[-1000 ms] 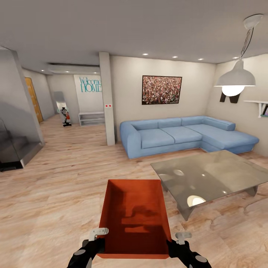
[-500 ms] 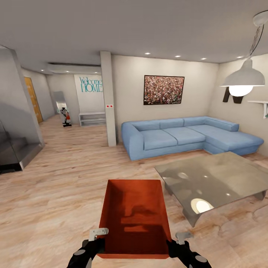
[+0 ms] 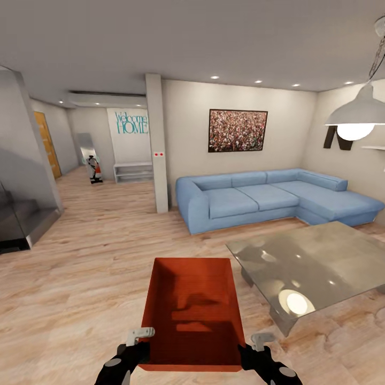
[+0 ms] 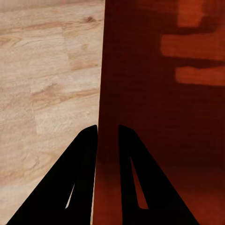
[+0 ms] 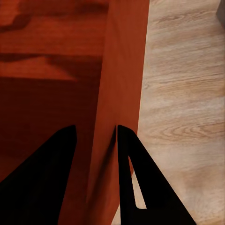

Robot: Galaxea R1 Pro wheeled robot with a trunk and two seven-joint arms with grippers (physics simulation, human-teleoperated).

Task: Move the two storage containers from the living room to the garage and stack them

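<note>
I am in the living room, over its light wood plank flooring (image 3: 80, 278). One orange-red storage container (image 3: 192, 310) is held level in front of me, lidless and empty. My left gripper (image 3: 140, 342) is shut on its left wall near the close corner, and my right gripper (image 3: 251, 345) is shut on its right wall. In the left wrist view the gripper (image 4: 108, 133) straddles the wall of the container (image 4: 164, 117). The right wrist view has the right gripper (image 5: 96, 133) clamping the container wall (image 5: 124, 70) the same way. The garage is out of view.
A grey glass coffee table (image 3: 315, 267) stands close on the right, with a light-blue sectional sofa (image 3: 267, 198) behind it. A pillar (image 3: 158, 144) rises ahead, a staircase (image 3: 16, 219) is at the left, and a hallway runs back left. A pendant lamp (image 3: 355, 115) hangs at upper right.
The whole picture has shifted: sofa, table and lamp slide to the right, so the camera has moved. The container and both grippers keep their places in the view.
</note>
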